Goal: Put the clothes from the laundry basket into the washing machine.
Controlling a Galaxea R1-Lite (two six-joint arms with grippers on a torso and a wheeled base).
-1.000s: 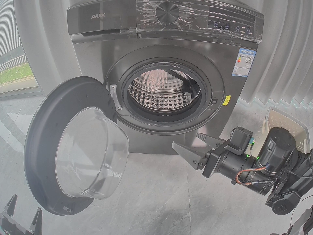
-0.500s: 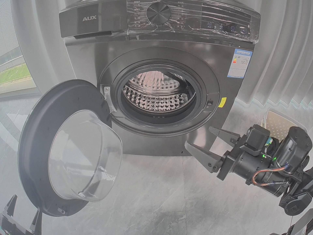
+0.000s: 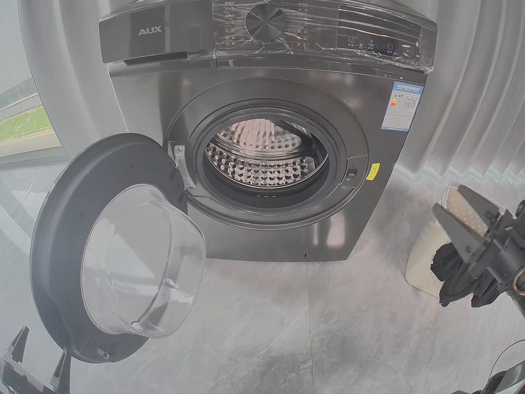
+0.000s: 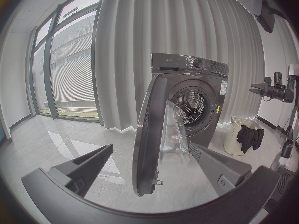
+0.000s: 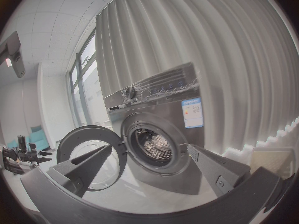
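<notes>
The grey washing machine (image 3: 262,72) stands ahead with its round door (image 3: 109,236) swung wide to the left and its steel drum (image 3: 262,160) bare inside. A cream laundry basket (image 3: 424,247) sits on the floor right of the machine, with a black garment (image 3: 451,272) draped over its rim. My right gripper (image 3: 448,199) hangs open well above the basket and the garment, holding nothing. At the lower left my left gripper (image 3: 44,341) is open, low near the door's bottom edge. The left wrist view shows the basket (image 4: 232,137) and the black garment (image 4: 249,137) beyond the door.
Pleated white curtains (image 3: 476,83) hang behind the machine and the basket. A window (image 3: 22,121) lies to the left. Bare grey tiled floor (image 3: 306,324) spreads in front of the machine. The open door juts out into the left half of that floor.
My right arm has swung right, from in front of the machine's lower right to above the basket, uncovering the black garment. Its fingers stay open. The head view shifted slightly at first.
</notes>
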